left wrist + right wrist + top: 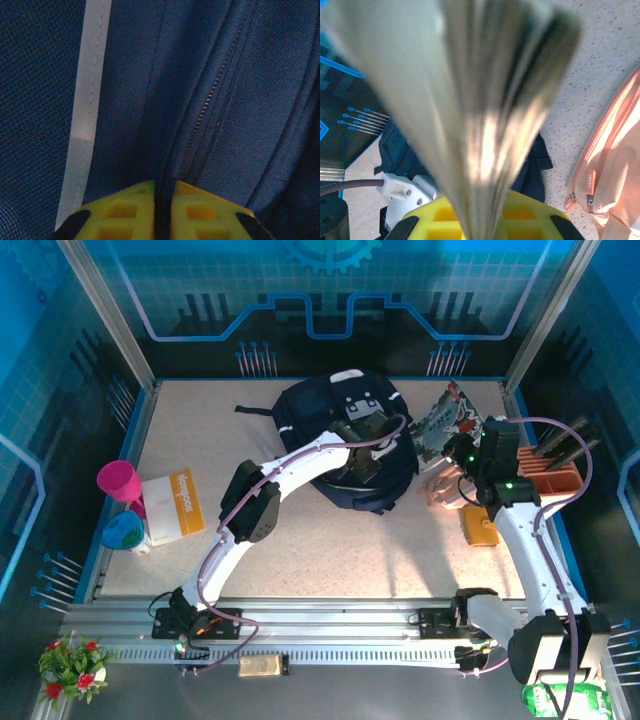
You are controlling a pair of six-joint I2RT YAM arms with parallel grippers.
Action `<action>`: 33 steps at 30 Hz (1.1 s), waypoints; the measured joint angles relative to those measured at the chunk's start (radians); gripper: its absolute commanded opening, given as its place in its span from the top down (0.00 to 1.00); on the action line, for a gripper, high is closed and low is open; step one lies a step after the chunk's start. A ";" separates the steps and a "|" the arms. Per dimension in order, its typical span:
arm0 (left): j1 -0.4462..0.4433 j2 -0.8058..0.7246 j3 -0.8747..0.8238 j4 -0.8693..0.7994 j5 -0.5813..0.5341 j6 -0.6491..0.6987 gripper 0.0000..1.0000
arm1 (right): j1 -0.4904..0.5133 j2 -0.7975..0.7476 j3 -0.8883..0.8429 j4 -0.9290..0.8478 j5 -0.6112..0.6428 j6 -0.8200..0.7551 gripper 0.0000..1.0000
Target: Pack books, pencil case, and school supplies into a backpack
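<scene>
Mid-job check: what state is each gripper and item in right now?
Left gripper: shut, pinching backpack fabric beside a zip.
Right gripper: shut on book.
Backpack: lying on table, visible zip closed.
Book: held up, pages fanned.
Pencil case: flat on table, zip looks closed.
Cup: looks upright.

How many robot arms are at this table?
2. The left arm reaches over the backpack mid-table; the right arm stands at the right side, beside the pencil case.
</scene>
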 measured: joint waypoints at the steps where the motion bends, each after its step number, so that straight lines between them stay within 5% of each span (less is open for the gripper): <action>1: 0.003 -0.004 0.000 0.000 0.006 -0.005 0.91 | -0.007 -0.007 0.000 -0.003 0.004 -0.002 1.00; 6: 0.033 -0.064 -0.011 0.006 0.064 -0.048 1.00 | -0.033 -0.032 0.001 -0.021 0.012 -0.016 1.00; 18: 0.208 -0.350 -0.268 0.270 0.307 -0.263 1.00 | -0.039 -0.055 0.001 -0.095 -0.021 -0.039 1.00; 33: 0.224 -0.372 -0.328 0.436 0.402 -0.374 1.00 | -0.015 0.046 -0.078 0.116 -0.319 0.076 1.00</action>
